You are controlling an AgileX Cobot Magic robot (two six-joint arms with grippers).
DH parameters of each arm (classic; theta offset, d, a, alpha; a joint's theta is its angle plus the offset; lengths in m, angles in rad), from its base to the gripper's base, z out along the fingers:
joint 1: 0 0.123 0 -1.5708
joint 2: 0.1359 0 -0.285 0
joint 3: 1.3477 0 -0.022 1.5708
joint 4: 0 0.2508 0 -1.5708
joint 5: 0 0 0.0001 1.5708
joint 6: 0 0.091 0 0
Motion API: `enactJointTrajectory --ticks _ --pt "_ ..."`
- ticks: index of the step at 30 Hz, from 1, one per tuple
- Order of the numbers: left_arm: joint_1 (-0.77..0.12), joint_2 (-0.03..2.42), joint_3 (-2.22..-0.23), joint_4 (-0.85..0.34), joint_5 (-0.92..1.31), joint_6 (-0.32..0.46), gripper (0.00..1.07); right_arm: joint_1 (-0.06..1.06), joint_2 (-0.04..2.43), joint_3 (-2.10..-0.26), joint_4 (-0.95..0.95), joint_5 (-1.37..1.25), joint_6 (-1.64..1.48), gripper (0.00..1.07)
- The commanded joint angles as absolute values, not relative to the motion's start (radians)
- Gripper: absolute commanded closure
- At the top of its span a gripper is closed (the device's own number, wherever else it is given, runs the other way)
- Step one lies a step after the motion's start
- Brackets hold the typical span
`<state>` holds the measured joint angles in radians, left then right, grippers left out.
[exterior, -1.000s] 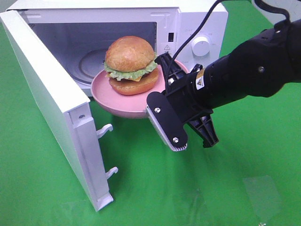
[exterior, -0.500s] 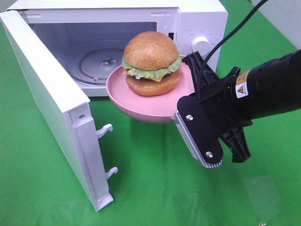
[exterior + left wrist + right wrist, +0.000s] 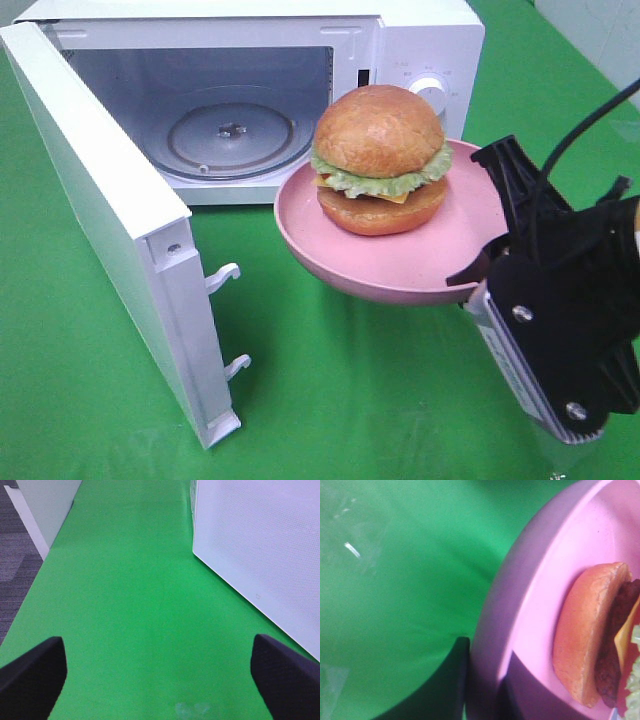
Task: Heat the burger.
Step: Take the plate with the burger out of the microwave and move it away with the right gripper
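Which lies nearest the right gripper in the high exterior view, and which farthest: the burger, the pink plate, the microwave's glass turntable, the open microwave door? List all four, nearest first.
From the right gripper:
1. Pink plate, its rim pinched by the gripper.
2. Burger, on the plate, up and left.
3. Glass turntable, inside the microwave.
4. Microwave door, swung open at far left.

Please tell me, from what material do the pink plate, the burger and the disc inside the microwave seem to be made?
Pink plate: probably plastic or melamine; matte, even colour, thick rounded rim.
Burger: likely a plastic replica; the buns are very glossy and the lettuce stiff, though real food cannot be excluded.
Disc in the microwave: apparently clear glass; it is see-through. The casing looks like white painted metal or plastic.
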<state>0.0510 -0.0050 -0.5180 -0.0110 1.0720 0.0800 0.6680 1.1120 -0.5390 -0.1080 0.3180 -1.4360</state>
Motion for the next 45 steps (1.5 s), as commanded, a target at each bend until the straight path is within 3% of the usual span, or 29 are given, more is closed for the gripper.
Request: enactJointTrajectory --ticks 1,13,25,31,45 --pt "0.054 -0.021 -0.517 -0.008 1.063 0.079 0.13 0.667 1.018 -0.513 -0.18 0.325 -1.38 1.07" --pt "0.054 -0.021 -0.517 -0.008 1.063 0.079 0.13 0.667 0.797 -0.444 -0.297 0.487 -1.14 1.07" --pt "0.054 -0.021 -0.517 -0.008 1.063 0.079 0.13 0.664 0.792 -0.444 -0.618 0.546 -0.652 1.07" --pt "0.054 -0.021 -0.517 -0.008 1.063 0.079 0.13 0.664 0.807 -0.444 -0.794 0.596 -0.39 1.07" --pt "0.054 -0.021 -0.517 -0.009 1.063 0.079 0.13 0.664 1.058 -0.444 -0.917 0.764 0.045 1.07"
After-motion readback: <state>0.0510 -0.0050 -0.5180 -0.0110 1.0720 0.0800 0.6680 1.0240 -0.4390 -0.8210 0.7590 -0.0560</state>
